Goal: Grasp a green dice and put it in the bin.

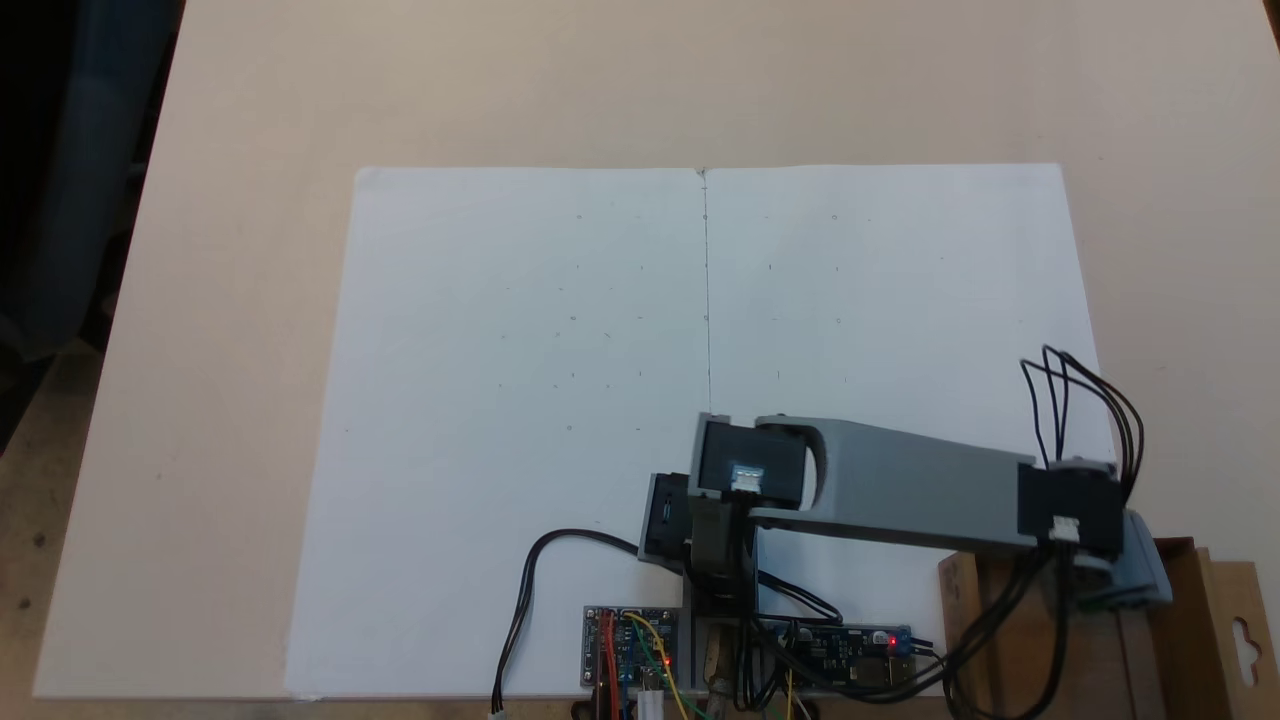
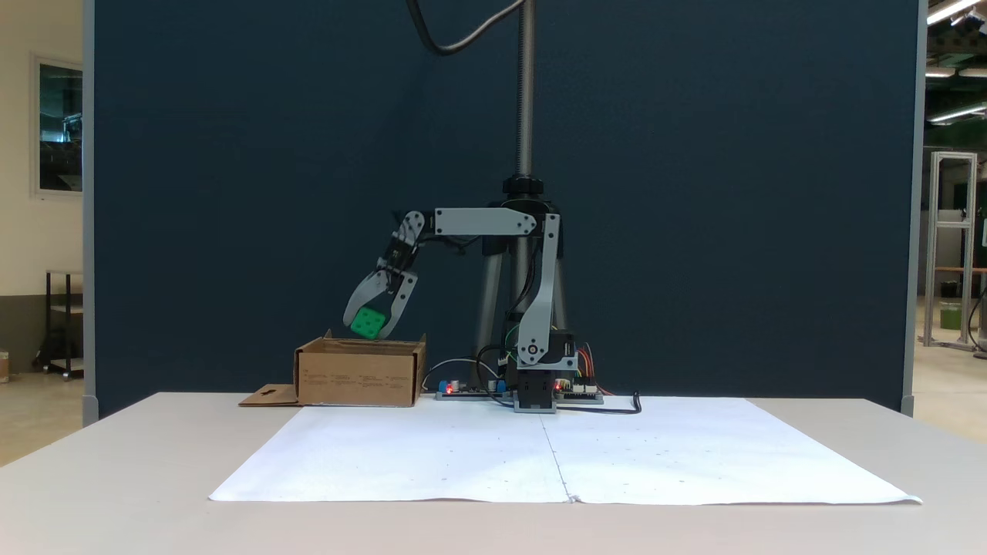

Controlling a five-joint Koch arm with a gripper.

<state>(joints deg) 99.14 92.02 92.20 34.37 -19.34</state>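
In a fixed view from the front, the green dice [image 2: 368, 323] hangs between the grey fingers of my gripper [image 2: 370, 324], just above the rim of the bin [image 2: 358, 375], a brown cardboard box left of the arm's base. The gripper is shut on the dice. From above, the gripper [image 1: 1130, 580] points down over the bin [image 1: 1180, 640] at the lower right; the wrist hides the dice there, apart from a faint green edge.
Two white paper sheets [image 1: 700, 400] cover the table's middle. Circuit boards [image 1: 630, 645] and cables lie around the arm's base [image 2: 536, 397]. The bin's flap [image 2: 268, 396] with a slot lies flat on the table. A tripod pole [image 2: 526, 92] rises behind the arm.
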